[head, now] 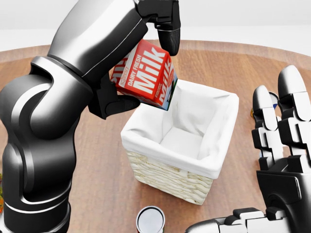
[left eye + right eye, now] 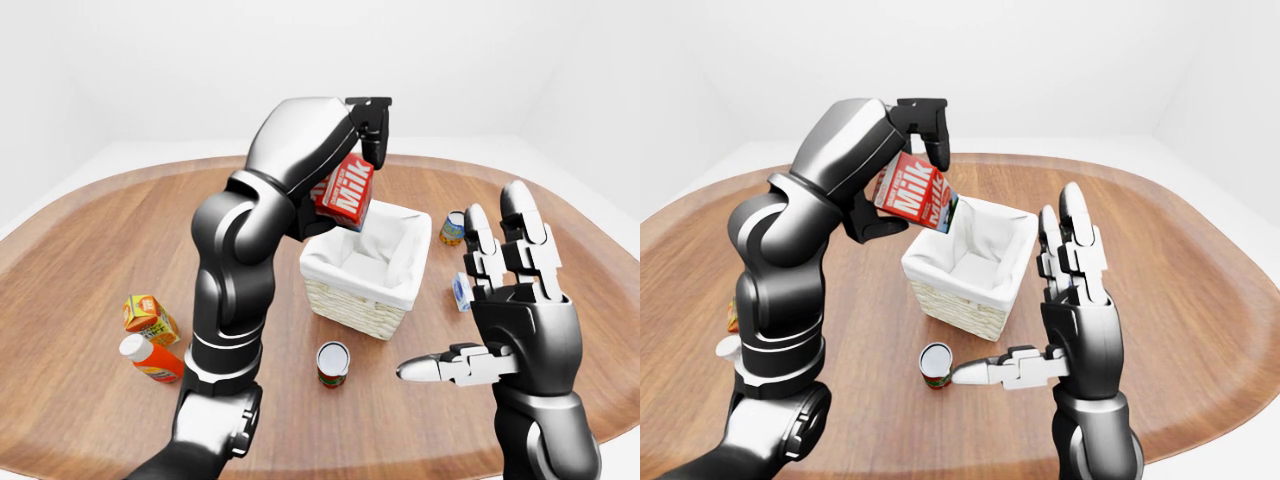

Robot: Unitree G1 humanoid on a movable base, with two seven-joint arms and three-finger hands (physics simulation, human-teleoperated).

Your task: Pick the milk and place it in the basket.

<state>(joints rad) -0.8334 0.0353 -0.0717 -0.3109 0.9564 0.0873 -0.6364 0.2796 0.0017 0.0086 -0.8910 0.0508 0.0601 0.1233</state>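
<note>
The red milk carton (image 1: 146,79) hangs tilted in the air over the upper-left rim of the white-lined wicker basket (image 1: 170,179) in the head view. My left hand (image 1: 143,63) is shut on the milk carton, one finger (image 1: 170,29) over its top and another (image 1: 114,104) under its left end. The basket's white lining (image 1: 182,141) holds nothing. My right hand (image 1: 277,131) stands open at the right of the basket, fingers upright and spread, holding nothing. In the left-eye view the carton (image 2: 345,192) is above the basket's (image 2: 360,300) far-left corner.
A can (image 1: 150,219) stands just below the basket. In the left-eye view an orange juice carton (image 2: 148,317) and a bottle (image 2: 150,358) lie at the left of the round wooden table (image 2: 100,240). Another can (image 2: 452,227) and a small blue-white box (image 2: 459,292) sit right of the basket.
</note>
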